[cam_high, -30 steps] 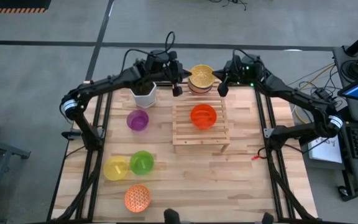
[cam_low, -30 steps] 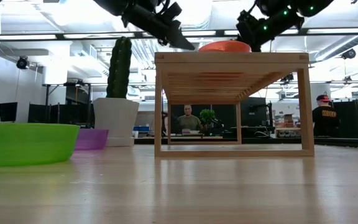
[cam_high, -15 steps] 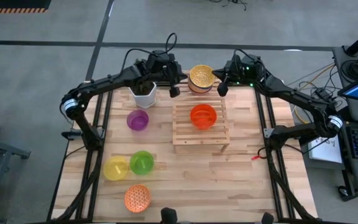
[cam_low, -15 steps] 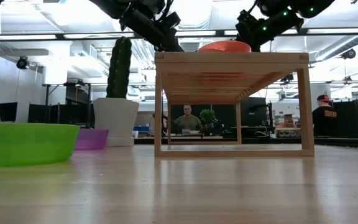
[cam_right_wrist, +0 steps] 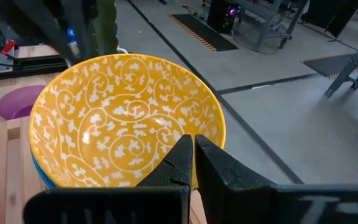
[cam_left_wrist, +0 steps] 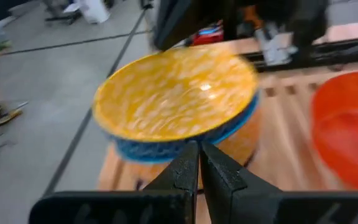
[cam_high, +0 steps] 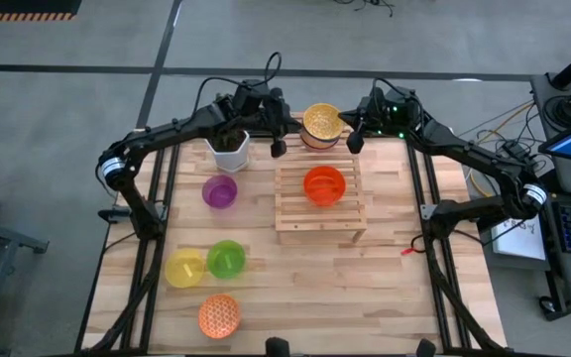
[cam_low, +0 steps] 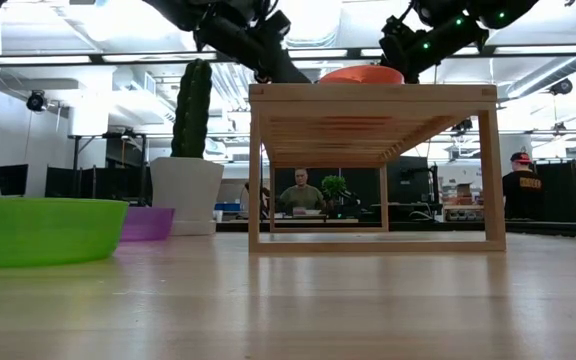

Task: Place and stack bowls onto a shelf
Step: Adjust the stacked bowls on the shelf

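Since 1 s ago left gripper (cam_high: 278, 147) edged toward yellow patterned bowl (cam_high: 321, 122) atop stack at shelf (cam_high: 317, 226) rear edge; both grippers' fingers together, empty, right gripper (cam_high: 356, 144) opposite; next: open, grasp rim.

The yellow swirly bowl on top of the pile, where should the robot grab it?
Probably by its thin rim, from above. The yellow patterned bowl sits nested in a blue bowl, so only its rim sticks out. The side toward the right gripper looks free.
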